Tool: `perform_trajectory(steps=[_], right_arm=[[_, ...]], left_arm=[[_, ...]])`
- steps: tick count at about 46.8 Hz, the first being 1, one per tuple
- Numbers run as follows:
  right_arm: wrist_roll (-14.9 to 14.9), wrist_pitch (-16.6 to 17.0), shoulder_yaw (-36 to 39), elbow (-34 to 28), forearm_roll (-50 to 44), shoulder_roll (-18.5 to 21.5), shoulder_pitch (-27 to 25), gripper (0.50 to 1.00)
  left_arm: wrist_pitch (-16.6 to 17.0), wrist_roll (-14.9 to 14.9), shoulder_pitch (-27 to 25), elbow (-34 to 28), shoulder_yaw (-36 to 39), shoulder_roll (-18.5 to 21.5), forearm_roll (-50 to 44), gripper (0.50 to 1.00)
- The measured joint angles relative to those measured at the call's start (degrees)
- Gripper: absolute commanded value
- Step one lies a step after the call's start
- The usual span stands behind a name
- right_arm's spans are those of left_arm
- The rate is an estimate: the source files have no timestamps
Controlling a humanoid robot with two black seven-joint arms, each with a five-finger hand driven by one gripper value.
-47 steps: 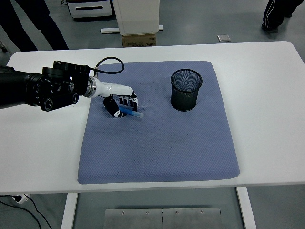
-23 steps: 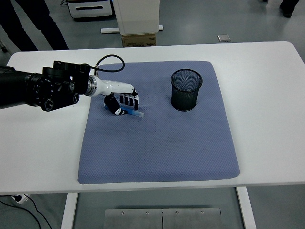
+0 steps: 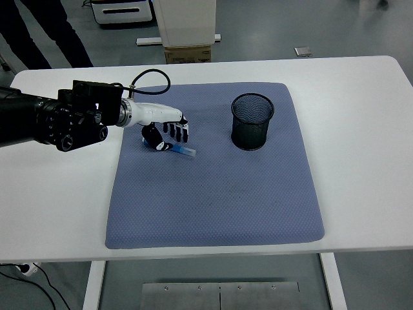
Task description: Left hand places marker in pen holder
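A blue marker (image 3: 182,151) is on the left part of the blue-grey mat (image 3: 219,194), its pale tip pointing right. My left hand (image 3: 165,134) comes in from the left on a black arm (image 3: 51,119). Its thumb (image 3: 151,137) is at the marker's left part, the fingers stand open above it, and the rest of the marker sticks out to the right, on the mat. The black mesh pen holder (image 3: 252,121) stands upright on the mat's back right part, well to the right of the hand, and looks empty. The right arm is out of view.
The mat covers the middle of the white table (image 3: 361,148). A black cable (image 3: 150,82) loops over the wrist. A person's legs (image 3: 39,32) stand beyond the table's far left edge. A cardboard box (image 3: 188,54) sits behind the far edge.
My left hand has drawn back and up a little and its fingers hang straighter. The marker has shifted slightly with it. The pen holder has not moved.
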Motion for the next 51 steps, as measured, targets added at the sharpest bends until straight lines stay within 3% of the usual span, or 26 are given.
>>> perform_trajectory(steps=[14,41,51], right_arm=[[0.0,0.0,0.0,0.0,0.0,0.0,0.0,1.000],[0.0,0.0,0.0,0.0,0.0,0.0,0.0,1.000],[0.0,0.0,0.0,0.0,0.0,0.0,0.0,1.000]], left_arm=[[-0.7,-0.2,0.3,-0.4,0.1,-0.5,0.8,0.663],[-1.9,-0.2,0.5,-0.5,0.2,-0.4,0.9,0.575],[-1.9,-0.3,0.2,-0.4,0.2,-0.4,0.9,0.575]])
